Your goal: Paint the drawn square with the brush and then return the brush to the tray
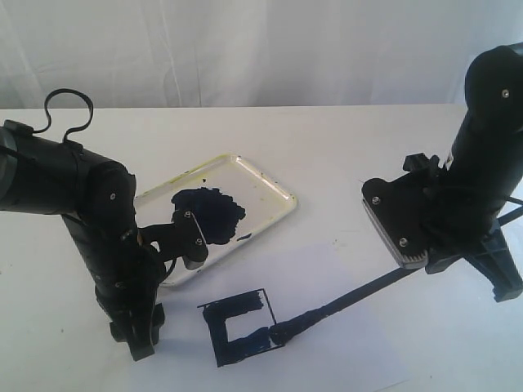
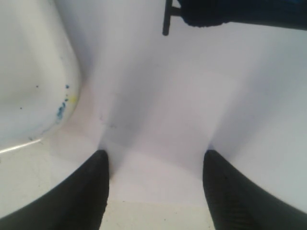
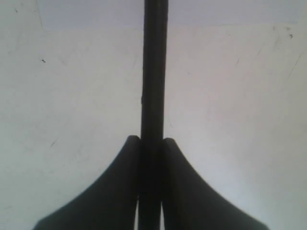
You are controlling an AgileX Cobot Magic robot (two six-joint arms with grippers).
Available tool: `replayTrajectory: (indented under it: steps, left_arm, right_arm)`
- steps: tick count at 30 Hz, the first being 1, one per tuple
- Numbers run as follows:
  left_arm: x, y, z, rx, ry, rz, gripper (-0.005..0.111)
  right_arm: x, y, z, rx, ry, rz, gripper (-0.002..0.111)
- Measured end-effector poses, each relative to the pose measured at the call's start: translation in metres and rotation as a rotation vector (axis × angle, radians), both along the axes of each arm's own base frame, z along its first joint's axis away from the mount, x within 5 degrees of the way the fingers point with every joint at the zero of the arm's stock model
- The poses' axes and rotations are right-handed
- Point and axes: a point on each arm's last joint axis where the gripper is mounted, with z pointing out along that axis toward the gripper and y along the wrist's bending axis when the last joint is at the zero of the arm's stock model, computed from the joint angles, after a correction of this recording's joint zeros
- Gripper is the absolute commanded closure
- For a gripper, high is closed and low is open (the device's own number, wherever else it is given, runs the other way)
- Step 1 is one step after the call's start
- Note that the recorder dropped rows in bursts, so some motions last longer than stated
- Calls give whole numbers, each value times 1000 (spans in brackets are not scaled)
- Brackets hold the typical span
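Right wrist view: right pincer (image 3: 152, 142) is pinching the brush (image 3: 154, 72).
Brush tip: touching the square (image 1: 239, 326), at its right edge.
Left pincer (image 2: 154, 156): standing spread, tray (image 2: 33, 72) just beside.

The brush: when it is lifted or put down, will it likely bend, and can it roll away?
The brush is probably stiff: gripped near one end by the right gripper, it runs straight to the drawn square without sagging. Its thin shaft suggests little weight. It looks round, so it may roll in the shallow tray.
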Motion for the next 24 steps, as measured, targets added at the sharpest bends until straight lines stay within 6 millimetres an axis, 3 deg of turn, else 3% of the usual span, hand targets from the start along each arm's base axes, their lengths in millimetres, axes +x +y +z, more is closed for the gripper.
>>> replayTrajectory:
  steps: [24]
  left_arm:
    - [0,0,0,0,0,0,45]
  right_arm:
    - [2,4,0,43,-24,5,108]
